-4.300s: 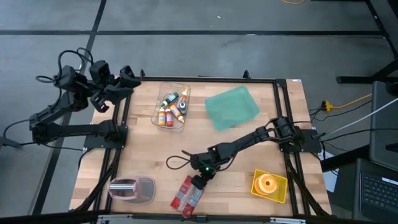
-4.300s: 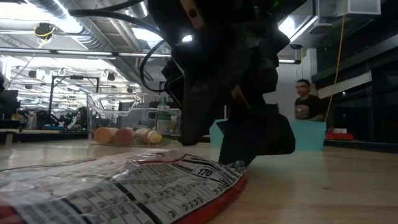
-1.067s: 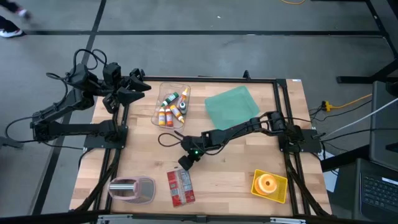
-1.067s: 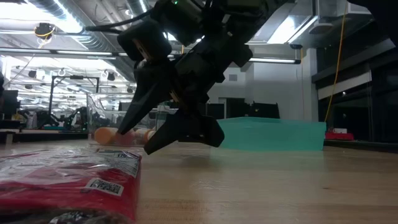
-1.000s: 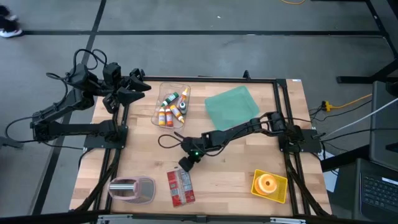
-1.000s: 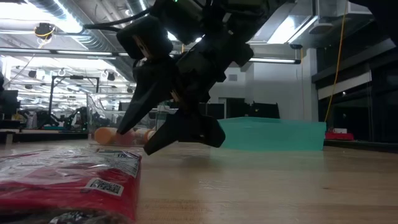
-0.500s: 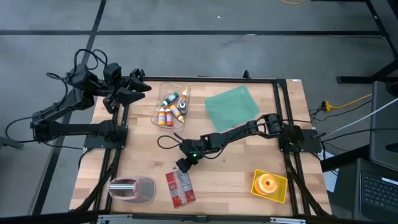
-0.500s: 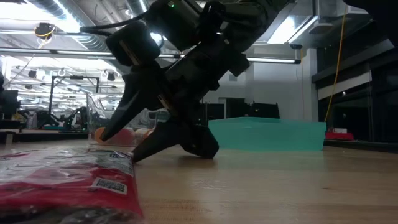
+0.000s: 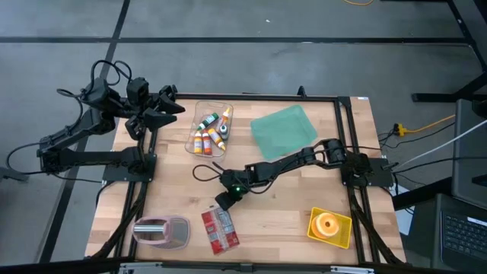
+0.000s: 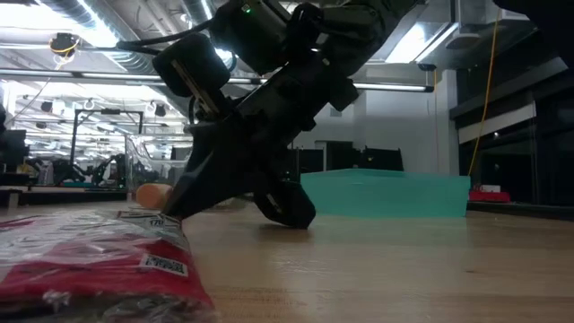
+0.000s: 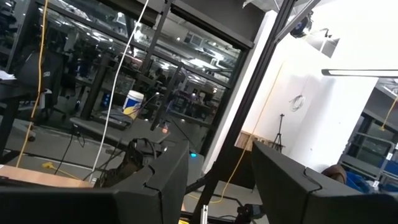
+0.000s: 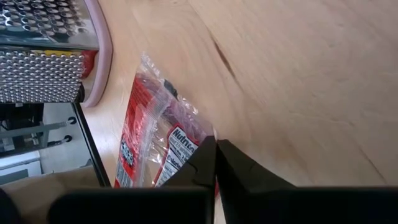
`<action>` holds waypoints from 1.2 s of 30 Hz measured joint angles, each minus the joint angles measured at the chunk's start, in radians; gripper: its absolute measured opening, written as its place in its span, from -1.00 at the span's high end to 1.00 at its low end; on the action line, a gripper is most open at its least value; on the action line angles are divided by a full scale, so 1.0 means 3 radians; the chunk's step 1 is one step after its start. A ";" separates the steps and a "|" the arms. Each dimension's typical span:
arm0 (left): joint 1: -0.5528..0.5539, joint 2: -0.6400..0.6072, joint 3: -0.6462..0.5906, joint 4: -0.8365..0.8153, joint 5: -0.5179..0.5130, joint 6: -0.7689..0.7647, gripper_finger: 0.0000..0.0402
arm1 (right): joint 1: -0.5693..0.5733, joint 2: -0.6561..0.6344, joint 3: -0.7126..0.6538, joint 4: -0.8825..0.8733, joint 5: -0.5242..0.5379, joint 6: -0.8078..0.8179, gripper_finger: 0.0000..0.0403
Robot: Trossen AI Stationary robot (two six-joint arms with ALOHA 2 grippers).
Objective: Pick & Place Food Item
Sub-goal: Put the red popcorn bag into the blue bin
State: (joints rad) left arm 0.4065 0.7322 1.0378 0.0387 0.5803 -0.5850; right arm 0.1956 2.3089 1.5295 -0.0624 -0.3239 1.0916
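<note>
A: From above, the right end effector (image 9: pixel 222 203) reaches low across the desk (image 9: pixel 297 228) and meets the top edge of the red packet (image 9: pixel 219 230), which lies near the front edge between the grater (image 9: pixel 161 230) and the yellow dish (image 9: pixel 329 226). The left end effector (image 9: pixel 169 107) waits raised off the desk's far left corner, beside the clear bin (image 9: pixel 210 129) of small bottles.

B: And at desk level?

A: The right end effector (image 10: pixel 170 212) slants down, its dark tips pressed together at the crinkled corner of the packet (image 10: pixel 90 260), with the teal container (image 10: pixel 386 194) behind it.

B: The left wrist camera?

A: It looks out into the room; the left end effector's fingers (image 11: pixel 155 180) stand apart with nothing between them.

B: The right wrist camera?

A: The right end effector (image 12: pixel 215 163) has its fingers drawn together right at the packet's (image 12: pixel 152 146) clear seam, the grater (image 12: pixel 50 56) beyond. Whether film is actually pinched there, I cannot tell.

B: So which step is this?

A: The grasp, by the look of it. The next move likely calls for a slow lift to test the hold; a thin, slippery wrapper could slide free.
</note>
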 joint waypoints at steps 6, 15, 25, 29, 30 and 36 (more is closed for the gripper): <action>0.0000 -0.0001 0.0000 0.0003 0.0005 0.0001 0.16 | -0.0058 -0.0021 -0.0008 0.0040 -0.0046 0.0034 0.99; 0.0001 -0.0001 0.0000 0.0025 0.0003 0.0069 0.16 | -0.0204 -0.0375 -0.0022 0.0124 0.0082 -0.0074 0.99; 0.0001 0.0000 0.0000 0.0036 0.0003 0.0138 0.16 | -0.0291 -0.0868 -0.0015 -0.0021 0.0431 -0.0102 1.00; 0.0001 -0.0001 0.0000 0.0038 0.0003 0.0139 0.16 | -0.0273 -0.0967 -0.0015 -0.0047 0.0551 -0.0098 1.00; 0.0001 0.0000 0.0000 0.0038 0.0003 0.0139 0.16 | -0.0271 -0.0997 -0.0015 -0.0047 0.0581 -0.0098 1.00; 0.0001 0.0000 0.0000 0.0038 0.0002 0.0140 0.16 | -0.0262 -0.1148 -0.0013 -0.0048 0.0787 -0.0097 1.00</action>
State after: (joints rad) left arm 0.4068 0.7322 1.0378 0.0502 0.5810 -0.5431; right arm 0.1169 1.9645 1.5257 -0.0766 -0.0879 1.0626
